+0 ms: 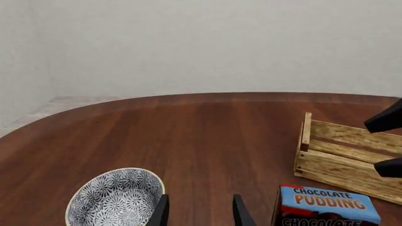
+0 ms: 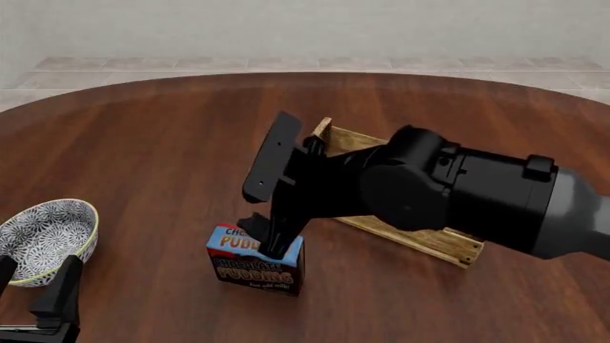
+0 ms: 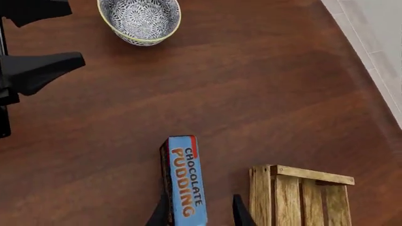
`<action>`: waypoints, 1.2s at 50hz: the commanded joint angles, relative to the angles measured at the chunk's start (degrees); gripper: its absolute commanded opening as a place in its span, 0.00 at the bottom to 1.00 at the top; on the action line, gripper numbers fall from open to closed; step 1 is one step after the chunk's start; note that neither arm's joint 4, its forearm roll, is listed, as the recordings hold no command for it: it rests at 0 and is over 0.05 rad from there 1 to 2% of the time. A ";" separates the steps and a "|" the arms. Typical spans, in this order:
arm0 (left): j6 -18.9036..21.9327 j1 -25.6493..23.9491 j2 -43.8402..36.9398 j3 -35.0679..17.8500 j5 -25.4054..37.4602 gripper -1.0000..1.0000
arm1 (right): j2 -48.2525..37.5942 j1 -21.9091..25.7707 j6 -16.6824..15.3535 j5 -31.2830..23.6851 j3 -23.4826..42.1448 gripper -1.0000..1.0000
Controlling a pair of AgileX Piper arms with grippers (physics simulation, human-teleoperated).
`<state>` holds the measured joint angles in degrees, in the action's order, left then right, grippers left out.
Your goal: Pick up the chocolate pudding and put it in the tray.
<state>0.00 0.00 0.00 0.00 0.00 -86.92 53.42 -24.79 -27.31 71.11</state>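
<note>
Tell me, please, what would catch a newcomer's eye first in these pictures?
The big black right arm fills the front view, its end effector hovering above the upright chocolate pudding near the table's front. Behind it sits the tray, and a patterned bowl lies far left by the left end effector.

Small rectangular chocolate pudding carton (image 2: pixel 250 266), light blue top with red-orange lettering and dark brown front, standing upright on the wooden table. Rectangular light-wood slatted tray (image 2: pixel 419 237) with low plank sides and corner posts, resting on the table just beyond and to the right of the carton, not touching it.
</note>
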 commanded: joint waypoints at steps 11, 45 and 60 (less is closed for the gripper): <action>0.00 0.00 0.00 0.00 0.00 1.00 | 0.15 -0.62 -1.46 -0.93 -1.54 1.00; 0.00 0.00 0.00 0.00 0.00 1.00 | -2.10 0.23 2.96 2.07 -3.82 1.00; 0.00 0.00 0.00 0.00 0.00 1.00 | -3.63 -0.71 3.65 3.80 -4.19 1.00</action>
<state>0.00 0.00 0.00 0.00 0.00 -89.77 52.95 -21.65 -24.50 67.43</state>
